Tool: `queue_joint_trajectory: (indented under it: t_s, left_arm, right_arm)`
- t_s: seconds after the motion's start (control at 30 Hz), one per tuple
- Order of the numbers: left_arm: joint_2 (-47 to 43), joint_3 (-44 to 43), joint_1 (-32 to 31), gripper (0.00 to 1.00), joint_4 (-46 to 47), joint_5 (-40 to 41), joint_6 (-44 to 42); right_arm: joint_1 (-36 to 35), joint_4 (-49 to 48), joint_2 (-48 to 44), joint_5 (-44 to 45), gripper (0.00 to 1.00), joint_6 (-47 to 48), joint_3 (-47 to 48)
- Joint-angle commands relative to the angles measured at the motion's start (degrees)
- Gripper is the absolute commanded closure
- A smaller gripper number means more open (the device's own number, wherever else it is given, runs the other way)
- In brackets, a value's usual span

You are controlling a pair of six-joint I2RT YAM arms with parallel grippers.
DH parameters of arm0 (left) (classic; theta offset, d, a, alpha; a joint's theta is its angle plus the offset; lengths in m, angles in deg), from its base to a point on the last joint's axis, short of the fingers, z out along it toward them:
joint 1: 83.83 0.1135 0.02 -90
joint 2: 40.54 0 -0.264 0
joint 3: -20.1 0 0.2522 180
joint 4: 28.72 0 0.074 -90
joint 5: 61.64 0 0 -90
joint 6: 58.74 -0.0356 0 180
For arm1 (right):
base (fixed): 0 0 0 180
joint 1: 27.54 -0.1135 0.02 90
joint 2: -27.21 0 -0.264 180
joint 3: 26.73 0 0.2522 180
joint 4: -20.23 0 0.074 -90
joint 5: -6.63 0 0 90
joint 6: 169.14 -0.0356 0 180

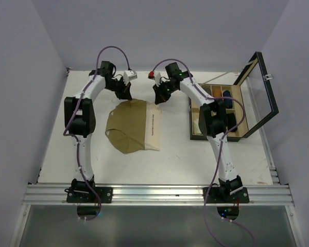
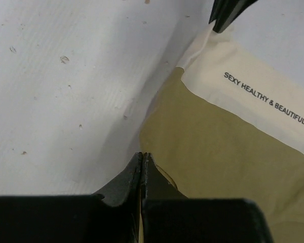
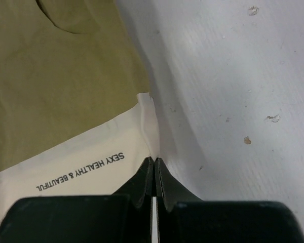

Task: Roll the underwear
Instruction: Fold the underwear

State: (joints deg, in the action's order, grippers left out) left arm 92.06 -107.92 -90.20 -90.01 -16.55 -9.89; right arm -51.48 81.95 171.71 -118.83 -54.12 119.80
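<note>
Two far underwear (image 1: 129,126) corners, seemingly clamped in left hand (image 2: 143,155) and right hand (image 3: 154,160).

left arm (image 1: 81,114): reached forward, jaws pressed together | right arm (image 1: 215,119): reached forward, jaws pressed together

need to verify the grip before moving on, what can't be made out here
- Wrist views: how much underwear the left end effector and right end effector pinch, hidden between shut fingers.
- Top view: the box's contents, partly covered by the right arm, otherwise too small.
- Wrist views: most of the underwear, cut off by frame edges.
</note>
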Motion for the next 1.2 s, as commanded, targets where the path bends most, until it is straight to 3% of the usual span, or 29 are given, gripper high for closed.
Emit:
queue_joint_trajectory:
  t_s: [0.0, 0.13, 0.23, 0.6, 0.8, 1.07, 1.1, 1.13, 1.17]
  left_arm:
    - [-12.32, 8.22, 0.48, 1.0, 2.26, -1.24, -0.25]
    - [-22.01, 18.26, 0.4, 1.0, 7.26, -1.06, 2.55]
    - [-28.25, 24.24, 0.22, 1.0, 7.71, -0.71, 3.88]
    - [-46.18, 47.78, -0.92, 1.0, 7.62, 3.86, 5.11]
    - [-50.85, 61.58, -2.15, 1.0, 14.3, 7.64, 7.65]
    - [-49.02, 67.41, -3.29, 1.0, 17.03, 8.87, 7.92]
    - [-48.92, 67.15, -3.38, 0.95, 15.81, 8.35, 6.79]
    - [-48.66, 66.89, -3.38, 0.81, 15.19, 7.82, 6.43]
    - [-48.75, 66.01, -3.47, 0.78, 14.31, 7.38, 5.38]
  right_arm:
    - [0.04, -1.74, -10.29, -1.89, 1.0, -0.32, -1.89]
    - [-1.1, -0.25, -15.91, -3.99, 1.0, 1.43, -7.86]
    - [-2.77, 1.6, -20.48, -4.79, 1.0, 6.26, -14.01]
    - [-8.22, -1.64, -34.02, -1.98, 1.0, 10.67, -36.95]
    - [-9.8, -4.81, -35.35, -0.13, 1.0, 10.49, -43.38]
    - [-12.53, -7.01, -36.23, 0.48, 1.0, 11.19, -50.24]
    - [-13.23, -6.92, -36.31, 0.48, 0.95, 11.46, -50.68]
    - [-13.32, -6.05, -36.4, 0.4, 0.88, 12.16, -51.12]
    - [-13.5, -5.35, -36.58, 0.05, 0.81, 12.42, -51.03]
